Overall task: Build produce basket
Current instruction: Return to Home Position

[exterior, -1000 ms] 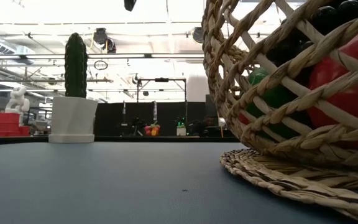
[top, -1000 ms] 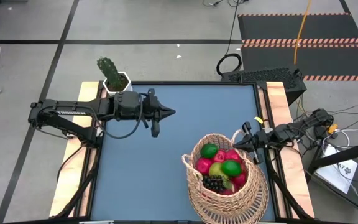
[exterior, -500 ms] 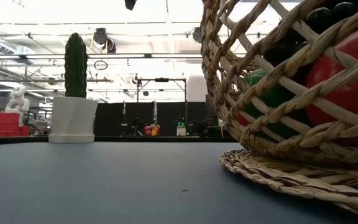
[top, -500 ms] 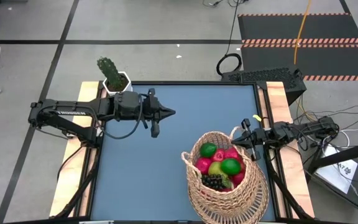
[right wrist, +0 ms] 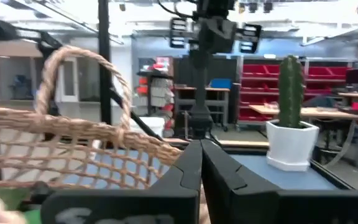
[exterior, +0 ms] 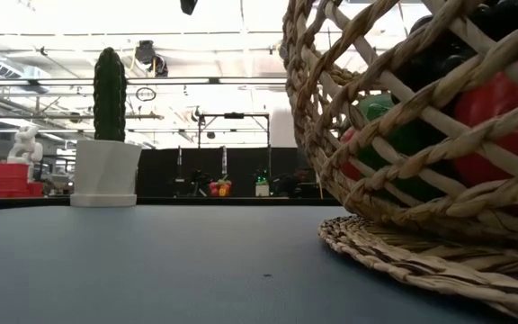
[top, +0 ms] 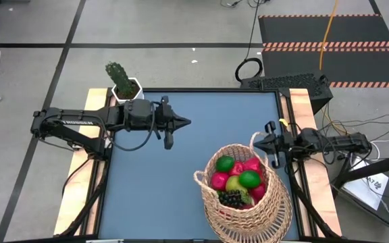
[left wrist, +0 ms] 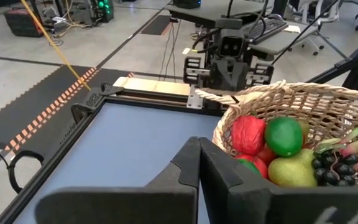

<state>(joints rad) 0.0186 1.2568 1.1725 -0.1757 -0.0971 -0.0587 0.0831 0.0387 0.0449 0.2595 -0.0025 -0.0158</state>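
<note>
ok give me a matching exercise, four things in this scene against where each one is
1 basket
2 cactus
3 left gripper
4 right gripper

a in a white pot at a left corner of the table
b shut, over the table's left half
c on the table's right side, full of fruit
d shut, at the table's right edge, beside the basket

Pairs: 1-c, 2-a, 3-b, 4-d

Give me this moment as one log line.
basket: holds produce | left claw: shut, over table | right claw: shut, beside basket
</note>
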